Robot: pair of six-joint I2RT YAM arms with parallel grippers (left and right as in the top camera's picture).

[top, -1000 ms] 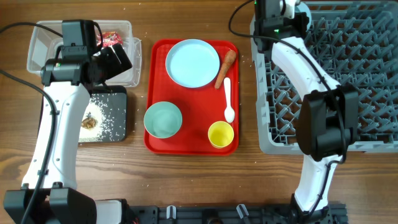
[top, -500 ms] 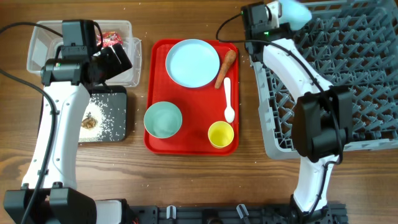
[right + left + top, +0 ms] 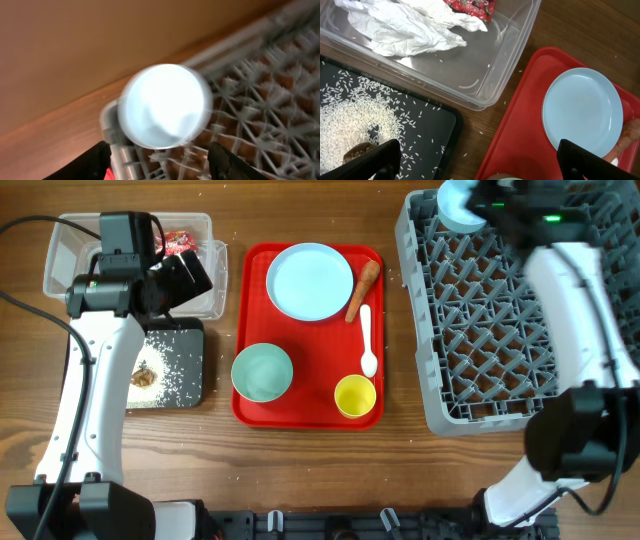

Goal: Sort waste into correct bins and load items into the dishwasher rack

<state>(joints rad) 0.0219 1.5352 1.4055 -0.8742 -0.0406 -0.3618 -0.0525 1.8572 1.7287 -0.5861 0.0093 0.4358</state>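
**Blue bowl's at the rack corner, now grip it again to set it right**

Your right gripper [image 3: 160,155] has its fingers spread wide with nothing pinched between them. Just past the tips sits the light blue bowl [image 3: 165,107], at the far-left corner of the big grey pegged dishwasher rack [image 3: 440,380]. The wrist view is smeared, so I honestly can't tell if the bowl is seated between the pegs or perched on the rim. Worth a glance before you leave it.

Your left gripper [image 3: 477,150] is also wide open and empty. It hangs over the spot where the clear plastic tub [image 3: 505,65], the shallow black tray [image 3: 435,130] and the flat red serving tray [image 3: 245,330] come close together.

The crumpled white napkin [image 3: 405,30] and red shiny wrapper [image 3: 470,6] are in the tub. The rice grains [image 3: 355,120] and small brown scrap [image 3: 357,152] are on the black tray.

So I'd say you're in the dish-loading part. The red tray holds:
- the light blue round plate [image 3: 309,281]
- the pale green bowl [image 3: 262,372]
- the small yellow cup [image 3: 354,395]
- the white plastic spoon [image 3: 367,340]
- the orange carrot [image 3: 363,288], touching the plate's edge

Next move, I reckon, is to close the right gripper on the blue bowl again and adjust it in the rack. The carrot looks like a job for the left arm, probably into the black tray with the other food.
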